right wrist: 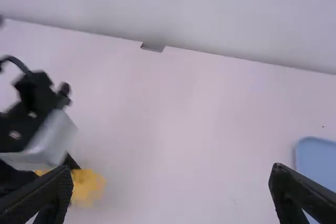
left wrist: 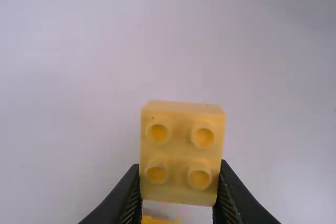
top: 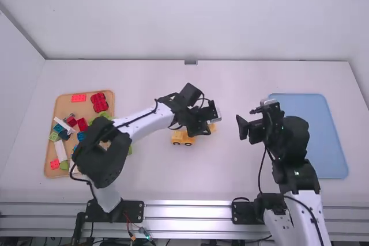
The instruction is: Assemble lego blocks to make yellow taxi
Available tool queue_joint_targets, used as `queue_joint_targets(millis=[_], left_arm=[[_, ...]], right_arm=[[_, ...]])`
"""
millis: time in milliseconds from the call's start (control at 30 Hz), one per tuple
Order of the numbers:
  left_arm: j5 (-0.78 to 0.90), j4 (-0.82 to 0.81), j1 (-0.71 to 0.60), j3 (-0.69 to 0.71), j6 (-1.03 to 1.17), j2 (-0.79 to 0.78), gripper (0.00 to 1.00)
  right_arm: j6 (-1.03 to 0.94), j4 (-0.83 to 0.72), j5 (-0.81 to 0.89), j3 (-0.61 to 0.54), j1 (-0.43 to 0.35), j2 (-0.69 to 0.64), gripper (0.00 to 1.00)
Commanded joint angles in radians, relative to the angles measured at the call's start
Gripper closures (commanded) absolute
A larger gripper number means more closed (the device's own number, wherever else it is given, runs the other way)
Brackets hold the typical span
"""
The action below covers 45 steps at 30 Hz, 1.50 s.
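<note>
While your left gripper (left wrist: pixel 180 174) hung: its fingers clamped a yellow block (left wrist: pixel 184 153).
Wheeled base (top: pixel 183 138): lay at the block's 8 o'clock.
Right gripper (right wrist: pixel 170 195): fingers wide, base's 3 o'clock.
Block: placing step, apparently; you next needed to lower it to the table beside the base, then let go.

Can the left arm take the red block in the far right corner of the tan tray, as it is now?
Probably no. The left gripper is closed on a yellow block, so it should first let go. Nothing seems to cover the red block.
</note>
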Motion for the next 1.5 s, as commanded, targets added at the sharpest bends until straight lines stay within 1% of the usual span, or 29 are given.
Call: queue_joint_targets(millis=[0,100,133,200,300,333,433,500,567,633,767,833,867,933,967,1067,1100,1133,1200,1300,1400,1467], left_arm=[[-0.053,-0.033,-0.029,0.052,0.060,0.065,0.98],[-0.122,-0.044,-0.068,0.074,0.090,0.122,0.98],[-0.182,-0.041,-0.093,0.074,0.113,0.145,0.98],[-0.250,-0.028,-0.119,0.070,0.114,0.165,0.98],[-0.293,0.015,-0.142,0.045,0.114,0.169,0.98],[-0.298,0.053,-0.146,0.031,0.112,0.169,0.98],[-0.299,0.089,-0.142,0.008,0.103,0.169,0.97],[-0.300,0.086,-0.145,0.005,0.103,0.169,0.92],[-0.308,0.086,-0.144,0.000,0.103,0.169,0.85],[-0.336,0.099,-0.144,-0.010,0.103,0.169,0.82],[-0.343,0.126,-0.144,-0.029,0.103,0.169,0.80],[-0.343,0.130,-0.144,-0.033,0.103,0.169,0.77],[-0.344,0.129,-0.144,-0.034,0.103,0.169,0.70],[-0.344,0.130,-0.144,-0.033,0.103,0.169,0.62],[-0.343,0.129,-0.144,-0.032,0.103,0.169,0.57],[-0.344,0.136,-0.144,-0.032,0.103,0.169,0.12],[-0.344,0.140,-0.144,-0.032,0.103,0.169,0.03],[-0.352,0.140,-0.144,-0.027,0.101,0.168,0.01],[-0.352,0.121,-0.144,-0.012,0.102,0.163,0.01],[-0.327,0.095,-0.129,0.013,0.047,0.111,0.01],[-0.259,0.100,-0.103,-0.007,0.058,0.047,0.01],[-0.255,0.109,-0.080,-0.034,0.048,-0.002,0.01]], right_arm=[[0.038,-0.003,0.016,-0.023,-0.014,-0.077,0.01],[0.061,-0.026,0.016,-0.037,-0.032,-0.149,0.01],[0.064,-0.034,0.015,-0.043,-0.046,-0.182,0.02],[0.063,-0.040,0.016,-0.051,-0.061,-0.207,0.02],[0.064,-0.039,0.011,-0.061,-0.079,-0.217,0.01],[0.064,-0.037,0.011,-0.063,-0.086,-0.216,0.02],[0.063,-0.032,0.012,-0.063,-0.081,-0.201,0.02],[0.063,-0.021,0.011,-0.063,-0.073,-0.188,0.01],[0.062,-0.005,0.012,-0.063,-0.054,-0.162,0.02],[0.059,0.013,0.012,-0.063,-0.038,-0.138,0.01],[0.051,0.045,0.013,-0.063,-0.021,-0.090,0.01],[0.052,0.058,0.013,-0.063,-0.018,-0.072,0.01],[0.052,0.063,0.012,-0.063,-0.019,-0.064,0.01],[0.052,0.066,0.012,-0.062,-0.020,-0.053,0.01],[0.052,0.065,0.012,-0.060,-0.020,-0.052,0.01],[0.040,0.064,0.012,-0.053,-0.017,-0.045,0.02],[0.024,0.061,0.012,-0.050,-0.018,-0.044,0.02],[0.018,0.058,0.012,-0.047,-0.019,-0.045,0.02],[0.017,0.059,0.014,-0.046,-0.019,-0.048,0.01],[-0.032,0.066,0.014,-0.046,-0.019,-0.040,0.02],[-0.041,0.088,0.015,-0.046,-0.019,-0.016,0.01],[-0.063,0.100,0.012,-0.044,-0.019,0.009,0.01]])
